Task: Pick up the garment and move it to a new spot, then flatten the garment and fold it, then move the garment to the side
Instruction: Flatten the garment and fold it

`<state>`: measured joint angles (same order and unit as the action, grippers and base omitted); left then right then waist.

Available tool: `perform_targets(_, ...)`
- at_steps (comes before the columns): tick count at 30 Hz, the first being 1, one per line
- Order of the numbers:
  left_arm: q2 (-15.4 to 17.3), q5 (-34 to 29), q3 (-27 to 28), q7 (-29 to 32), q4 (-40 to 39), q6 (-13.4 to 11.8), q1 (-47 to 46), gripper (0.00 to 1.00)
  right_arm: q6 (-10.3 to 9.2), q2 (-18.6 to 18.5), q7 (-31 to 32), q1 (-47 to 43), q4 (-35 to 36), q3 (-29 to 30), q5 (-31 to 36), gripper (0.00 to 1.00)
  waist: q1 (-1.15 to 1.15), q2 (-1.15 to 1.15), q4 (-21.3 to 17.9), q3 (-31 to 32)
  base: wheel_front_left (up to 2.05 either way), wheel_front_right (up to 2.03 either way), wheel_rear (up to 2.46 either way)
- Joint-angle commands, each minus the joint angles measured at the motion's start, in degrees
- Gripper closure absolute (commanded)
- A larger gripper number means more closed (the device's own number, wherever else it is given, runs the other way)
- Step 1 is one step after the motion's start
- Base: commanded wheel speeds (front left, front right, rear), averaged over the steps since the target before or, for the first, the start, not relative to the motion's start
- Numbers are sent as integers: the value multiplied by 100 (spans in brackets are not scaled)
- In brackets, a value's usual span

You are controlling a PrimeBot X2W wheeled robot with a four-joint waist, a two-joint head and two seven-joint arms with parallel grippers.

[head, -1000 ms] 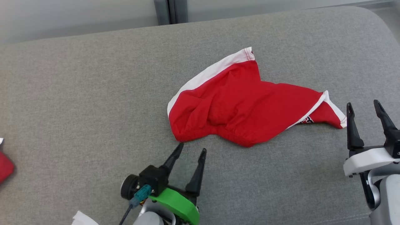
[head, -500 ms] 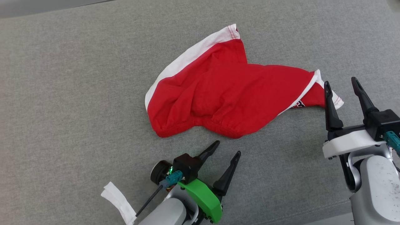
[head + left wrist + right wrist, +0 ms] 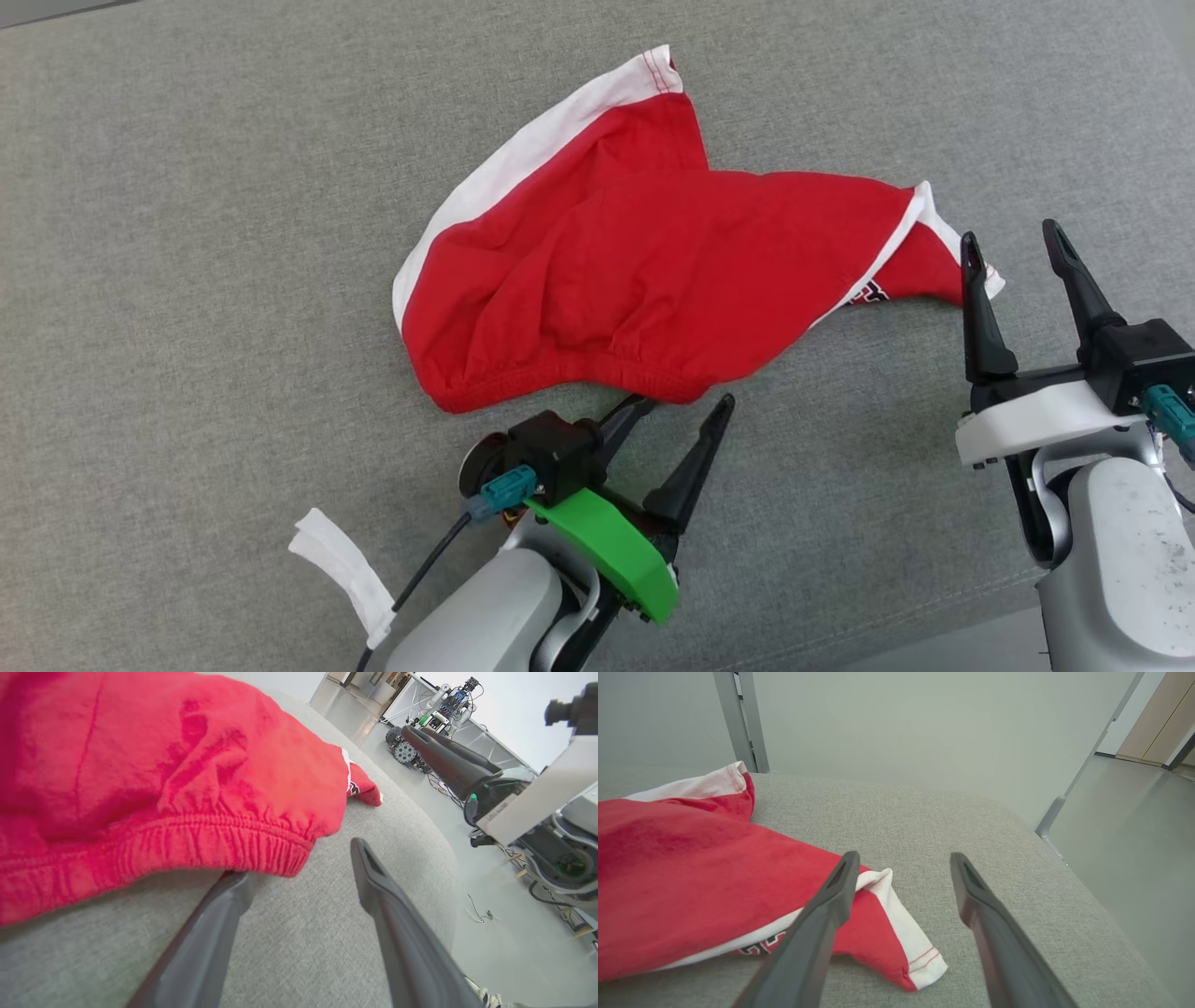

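Crumpled red garment with white trim (image 3: 653, 271) lies mid-way on the grey woven-fabric surface (image 3: 187, 280). My left gripper (image 3: 685, 401), fingers apart, sits at its waistband; my right gripper (image 3: 1008, 233), fingers also apart, sits at its white-hemmed corner. Behind are a pale wall, a grey metal post (image 3: 738, 718) and a glossy floor (image 3: 1134, 835).

the garment (image 3: 644, 280) lies on the cushion (image 3: 187, 280), its hem just ahead of the left hand (image 3: 686, 401), touching one fingertip; its far corner lies beside the right hand (image 3: 1008, 233).
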<state>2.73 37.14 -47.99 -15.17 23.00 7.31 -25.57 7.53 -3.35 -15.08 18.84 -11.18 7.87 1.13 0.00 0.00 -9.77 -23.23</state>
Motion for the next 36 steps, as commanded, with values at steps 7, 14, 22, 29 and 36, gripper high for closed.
perform_targets(7,30,-396,327,1,-514,23,286,100,-8,7,-13,-108,-97,12,24,0,0,0,229,288,0,0,0)
perform_targets(14,30,-486,554,0,-988,23,815,100,-8,-24,-13,-377,-285,-3,22,0,0,0,774,868,0,0,0)
perform_targets(22,59,-567,1049,0,-1116,23,1601,100,-8,2,-13,-733,-444,-94,-27,0,0,0,1362,1353,0,0,0)
perform_targets(29,134,-722,1459,0,-991,23,1902,100,-8,25,-13,-824,-505,-176,-77,0,0,0,1586,1356,0,0,0)
perform_targets(36,106,-944,1863,0,-486,22,1540,100,-8,25,-13,-682,-511,-346,-85,0,0,0,1367,1109,0,0,0)
